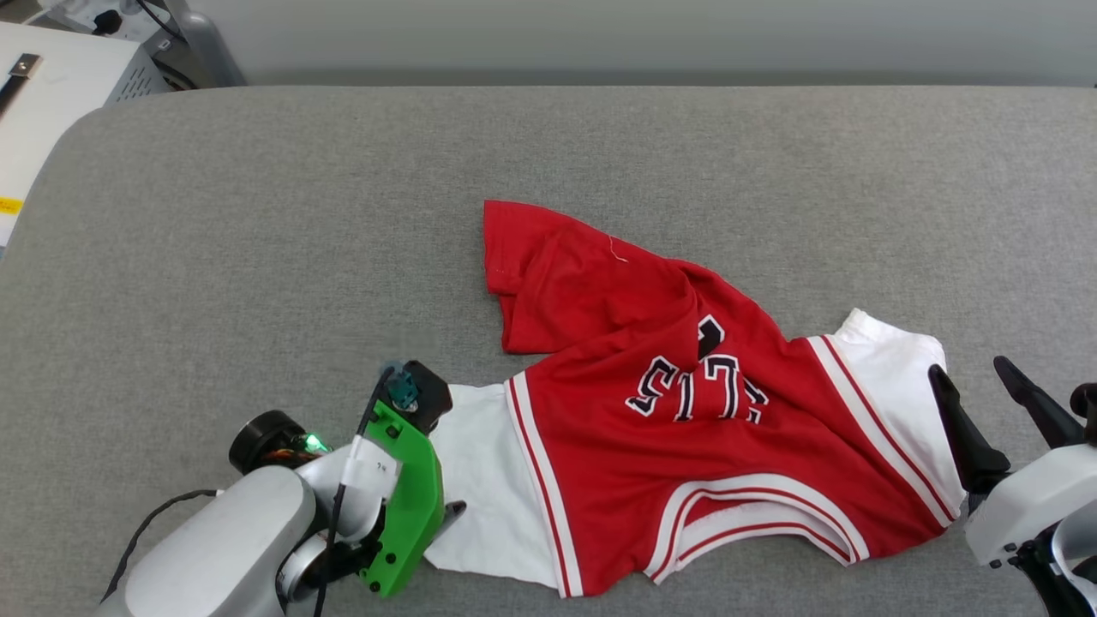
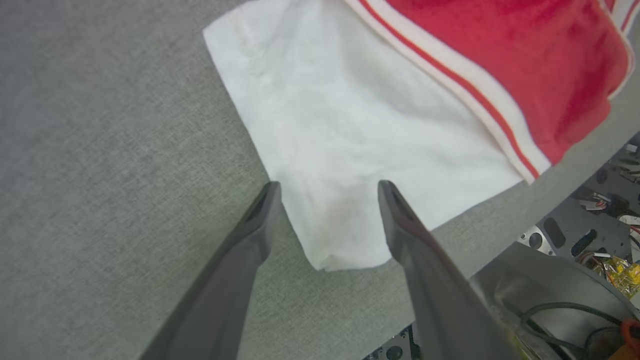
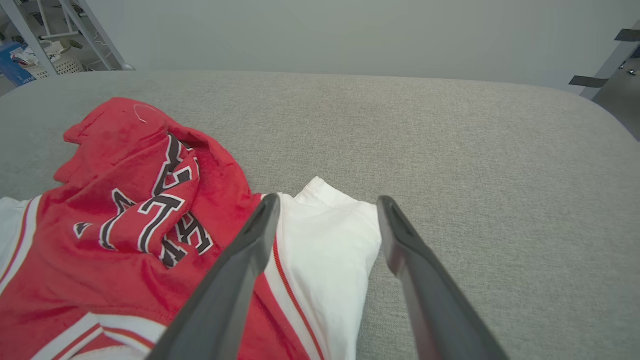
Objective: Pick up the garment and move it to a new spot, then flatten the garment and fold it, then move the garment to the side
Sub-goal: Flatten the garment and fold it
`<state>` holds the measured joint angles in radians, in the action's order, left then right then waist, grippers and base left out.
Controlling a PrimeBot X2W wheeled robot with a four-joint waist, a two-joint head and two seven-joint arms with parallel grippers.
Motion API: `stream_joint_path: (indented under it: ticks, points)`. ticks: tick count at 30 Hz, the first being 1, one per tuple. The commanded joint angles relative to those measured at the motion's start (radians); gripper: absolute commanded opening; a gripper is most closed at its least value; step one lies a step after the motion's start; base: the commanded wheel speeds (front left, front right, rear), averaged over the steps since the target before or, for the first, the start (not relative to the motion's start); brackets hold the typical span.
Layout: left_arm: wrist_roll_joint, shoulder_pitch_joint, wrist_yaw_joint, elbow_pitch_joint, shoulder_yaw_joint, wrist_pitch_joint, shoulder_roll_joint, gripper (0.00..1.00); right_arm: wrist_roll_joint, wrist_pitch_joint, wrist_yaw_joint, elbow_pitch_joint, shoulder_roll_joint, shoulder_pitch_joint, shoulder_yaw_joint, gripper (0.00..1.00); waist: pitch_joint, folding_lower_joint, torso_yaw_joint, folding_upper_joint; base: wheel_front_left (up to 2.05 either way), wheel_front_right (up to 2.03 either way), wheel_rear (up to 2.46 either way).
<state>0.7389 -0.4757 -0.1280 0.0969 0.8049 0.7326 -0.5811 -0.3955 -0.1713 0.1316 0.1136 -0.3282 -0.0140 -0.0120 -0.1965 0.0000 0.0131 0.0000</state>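
The garment, a red jersey with white sleeves and black lettering, lies crumpled on the grey table, its lower part bunched and folded toward the far left. My left gripper is open above the white left sleeve, its fingers straddling the sleeve's corner. Over the white right sleeve my right gripper hangs open, nothing between its fingers. In the head view the left wrist with its green bracket sits at the sleeve's edge, and the right gripper stands at the right sleeve.
White equipment stands beyond the table's far left corner. The table's near edge runs just below the garment's collar. Robot base parts and cables show past that edge in the left wrist view.
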Motion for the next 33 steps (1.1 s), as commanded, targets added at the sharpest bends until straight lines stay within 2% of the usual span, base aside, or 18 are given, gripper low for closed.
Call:
stream_joint_path:
  ticks: [1,5,11,12,13,18,24,28,33]
  points:
    - [0.007,-0.023,-0.003,0.019,0.013,-0.004,-0.015,1.00,0.003,0.006,-0.001,-0.006,-0.001,0.020,0.007,1.00,-0.020,0.0000,-0.017,0.0000,0.00,0.00,0.00]
    - [0.024,-0.023,-0.003,0.092,0.054,-0.034,-0.014,1.00,0.000,0.016,-0.001,-0.019,-0.003,0.039,0.021,1.00,-0.045,0.0000,-0.032,0.0000,0.00,0.00,0.00]
    - [0.023,-0.020,-0.003,0.192,0.172,-0.056,-0.001,1.00,-0.006,0.028,-0.001,-0.040,-0.011,0.056,0.029,1.00,-0.067,0.0000,-0.039,0.0000,0.00,0.00,0.00]
    - [0.022,-0.024,-0.003,0.199,0.184,-0.064,0.000,0.56,-0.006,0.029,-0.001,-0.042,-0.012,0.057,0.030,1.00,-0.068,0.0000,-0.038,0.0000,0.00,0.00,0.00]
    - [0.025,-0.028,-0.003,0.207,0.190,-0.076,0.003,0.00,-0.005,0.029,-0.001,-0.043,-0.013,0.058,0.029,1.00,-0.067,0.0000,-0.036,0.0000,0.00,0.00,0.00]
    - [0.034,-0.090,-0.003,0.233,0.168,-0.172,-0.014,0.00,-0.003,0.033,-0.001,-0.048,-0.018,0.055,0.019,1.00,-0.048,0.0000,-0.025,0.0000,0.00,0.00,0.00]
    - [0.022,-0.166,0.005,0.254,0.092,-0.257,-0.090,0.00,-0.001,0.037,-0.001,-0.053,-0.023,0.031,-0.010,1.00,-0.019,0.0000,-0.019,0.0000,0.00,0.00,0.00]
    - [0.008,-0.180,0.026,0.283,0.067,-0.296,-0.122,0.00,0.001,0.038,-0.001,-0.062,-0.022,0.023,-0.019,1.00,-0.014,0.0000,-0.022,0.0000,0.00,0.00,0.00]
    - [0.007,-0.160,0.055,0.349,0.061,-0.312,-0.133,0.00,0.011,0.039,-0.001,-0.077,-0.029,0.023,-0.023,1.00,-0.022,0.0000,-0.033,0.0000,0.00,0.00,0.00]
